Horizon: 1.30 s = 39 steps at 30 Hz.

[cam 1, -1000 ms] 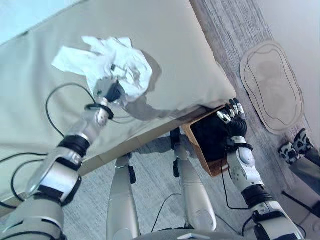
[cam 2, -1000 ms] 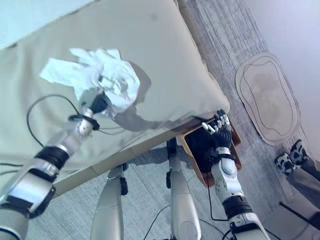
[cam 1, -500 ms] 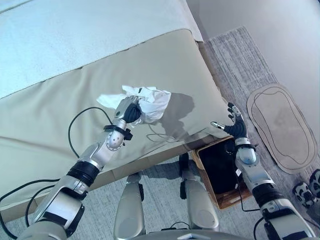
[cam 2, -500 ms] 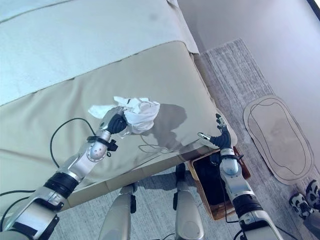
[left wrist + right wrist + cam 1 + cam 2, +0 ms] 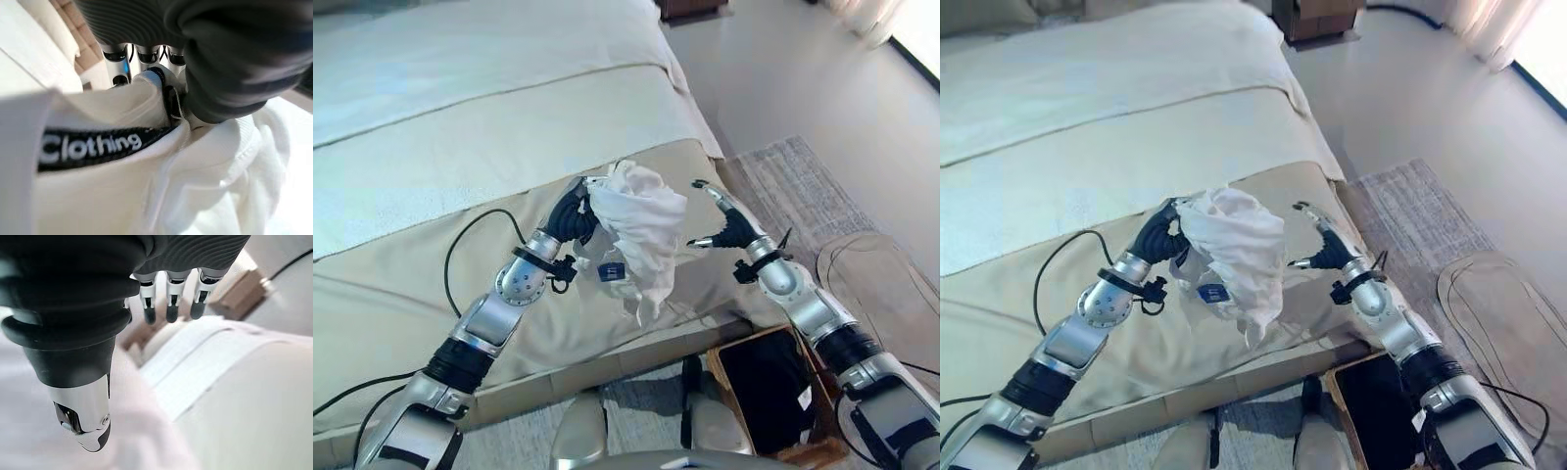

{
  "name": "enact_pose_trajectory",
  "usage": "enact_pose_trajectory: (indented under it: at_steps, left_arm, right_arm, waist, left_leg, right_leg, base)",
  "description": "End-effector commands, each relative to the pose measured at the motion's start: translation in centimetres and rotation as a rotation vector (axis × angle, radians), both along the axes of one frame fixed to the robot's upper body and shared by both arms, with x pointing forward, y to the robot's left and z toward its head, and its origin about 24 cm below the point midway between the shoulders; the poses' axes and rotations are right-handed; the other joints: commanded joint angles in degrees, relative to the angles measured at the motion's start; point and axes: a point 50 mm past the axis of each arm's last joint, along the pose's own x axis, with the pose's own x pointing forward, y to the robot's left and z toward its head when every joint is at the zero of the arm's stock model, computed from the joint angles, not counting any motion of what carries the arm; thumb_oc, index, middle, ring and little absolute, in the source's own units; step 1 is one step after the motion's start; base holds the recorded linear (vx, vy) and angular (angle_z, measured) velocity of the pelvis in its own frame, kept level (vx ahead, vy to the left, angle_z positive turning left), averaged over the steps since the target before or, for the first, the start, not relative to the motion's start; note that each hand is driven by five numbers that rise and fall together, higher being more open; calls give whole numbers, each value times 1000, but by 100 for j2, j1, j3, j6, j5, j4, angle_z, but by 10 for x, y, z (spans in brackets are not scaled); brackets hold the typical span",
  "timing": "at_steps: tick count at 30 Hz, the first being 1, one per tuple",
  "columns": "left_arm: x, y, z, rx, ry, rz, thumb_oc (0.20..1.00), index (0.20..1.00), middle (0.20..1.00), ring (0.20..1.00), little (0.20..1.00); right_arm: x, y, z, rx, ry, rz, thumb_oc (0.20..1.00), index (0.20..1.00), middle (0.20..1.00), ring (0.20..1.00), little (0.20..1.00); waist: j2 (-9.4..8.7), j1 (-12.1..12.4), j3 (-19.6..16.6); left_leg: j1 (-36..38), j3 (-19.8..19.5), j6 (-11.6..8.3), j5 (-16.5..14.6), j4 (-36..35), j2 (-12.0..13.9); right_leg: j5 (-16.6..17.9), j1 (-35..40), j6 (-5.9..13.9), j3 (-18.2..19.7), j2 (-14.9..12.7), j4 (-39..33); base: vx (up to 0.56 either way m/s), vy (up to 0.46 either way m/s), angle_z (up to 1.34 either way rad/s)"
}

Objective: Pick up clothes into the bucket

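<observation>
A crumpled white garment [image 5: 641, 225] with a small blue tag hangs in the air above the bed's front corner. My left hand [image 5: 570, 217] is shut on its upper edge. In the left wrist view the curled fingers [image 5: 146, 54] pinch white cloth [image 5: 146, 196] that bears a black label. My right hand [image 5: 729, 230] is open just to the right of the garment, fingers straight and pointing at it, with a small gap between them. The bucket [image 5: 759, 377], a wooden basket with a dark liner, stands on the floor below my right arm.
The bed [image 5: 460, 127], under a beige cover, fills the left and middle. A grey carpet and an oval beige mat [image 5: 886, 294] lie to the right. A brown piece of furniture [image 5: 1317, 15] stands past the bed's far corner.
The camera has tilted up. My left hand has lifted the garment off the bed. My right hand has risen from above the basket to beside the garment.
</observation>
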Motion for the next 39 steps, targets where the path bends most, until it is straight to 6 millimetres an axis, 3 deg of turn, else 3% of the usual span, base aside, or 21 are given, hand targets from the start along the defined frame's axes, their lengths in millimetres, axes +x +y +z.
enact_pose_trajectory:
  at_steps: [1, 5, 13, 19, 23, 29, 30, 31, 35, 37, 39]
  left_arm:
    - [-15, -3, 19, -147, -51, -124, 200, 200, 200, 200, 200]
    - [-21, -7, 18, -178, -23, -176, 200, 200, 200, 200, 200]
    - [-26, -8, 9, -184, 22, -191, 200, 200, 200, 200, 200]
    - [-27, -12, 5, -213, 42, -207, 200, 200, 200, 200, 200]
    - [-32, -25, 7, -262, 36, -231, 200, 200, 200, 200, 200]
    - [-33, -36, 4, -292, 87, -282, 200, 200, 200, 200, 200]
    - [-34, -51, 2, -335, 114, -343, 200, 200, 200, 200, 200]
    - [-34, -44, 2, -345, 116, -336, 200, 200, 200, 200, 200]
    - [-35, -39, 3, -365, 116, -328, 200, 200, 200, 200, 200]
    - [-34, -41, 1, -356, 123, -327, 200, 200, 200, 200, 200]
    - [-33, -37, 3, -342, 109, -314, 200, 200, 200, 200, 200]
  right_arm:
    - [-10, 31, 4, 8, -7, 169, 1000, 1000, 1000, 1000, 1000]
    - [-22, 51, 1, 100, 61, 284, 1000, 1000, 1000, 1000, 1000]
    - [-40, 68, -4, 227, 200, 437, 1000, 1000, 1000, 1000, 1000]
    - [-43, 74, -23, 250, 281, 417, 1000, 1000, 1000, 1000, 1000]
    - [-43, 82, -41, 425, 353, 319, 1000, 1000, 1000, 1000, 1000]
    - [-47, 83, -34, 506, 358, 331, 1000, 1000, 1000, 1000, 1000]
    - [-53, 120, -33, 671, 454, 482, 567, 567, 567, 567, 567]
    - [-45, 99, -38, 479, 352, 367, 200, 200, 200, 200, 200]
    - [-42, 89, -47, 481, 378, 312, 200, 200, 200, 200, 200]
    - [-47, 85, -67, 469, 449, 263, 200, 200, 200, 200, 200]
    - [-52, 76, -73, 473, 468, 241, 200, 200, 200, 200, 200]
  waist:
    - [-168, 180, -662]
    - [-158, 180, -790]
    - [-178, 167, -1009]
    - [-179, 152, -1077]
    - [-145, 141, -1098]
    - [-147, 103, -1095]
    - [-121, 144, -1071]
    - [-126, 144, -1074]
    - [-119, 146, -1110]
    - [-109, 124, -1147]
    - [-104, 102, -1148]
  left_leg:
    - [-67, -141, 10, 0, 202, 83]
    - [97, -133, 16, 11, 150, 93]
    - [349, -104, 26, -62, 71, 126]
    - [437, -94, 21, -76, 22, 148]
    - [450, -81, 31, -90, 22, 134]
    - [431, -71, 50, -101, 26, 105]
    - [459, -92, 52, -111, 31, 94]
    - [422, -103, 43, -84, 17, 79]
    - [442, -98, 38, -82, -6, 65]
    - [454, -94, 31, -79, -15, 62]
    - [460, -91, 18, -65, -20, 63]
  right_leg:
    - [-740, 92, -1, -181, -34, 752]
    - [-751, 245, -6, -202, -45, 743]
    - [-795, 492, -4, -215, -43, 654]
    - [-810, 590, -6, -230, -41, 596]
    - [-787, 641, 3, -243, -48, 535]
    - [-769, 640, 8, -246, -74, 526]
    - [-785, 681, -1, -250, -89, 536]
    - [-775, 657, 15, -268, -97, 532]
    - [-770, 676, 23, -270, -108, 525]
    - [-775, 685, 24, -282, -112, 535]
    - [-777, 692, 23, -290, -112, 541]
  base:
    - [153, -47, 2]
    - [60, -11, 2]
    - [48, -8, 0]
    - [15, -4, 0]
    - [0, 0, 0]
    - [0, 0, 0]
    - [0, 0, 0]
    - [0, 0, 0]
    - [0, 0, 0]
    - [0, 0, 0]
    - [0, 0, 0]
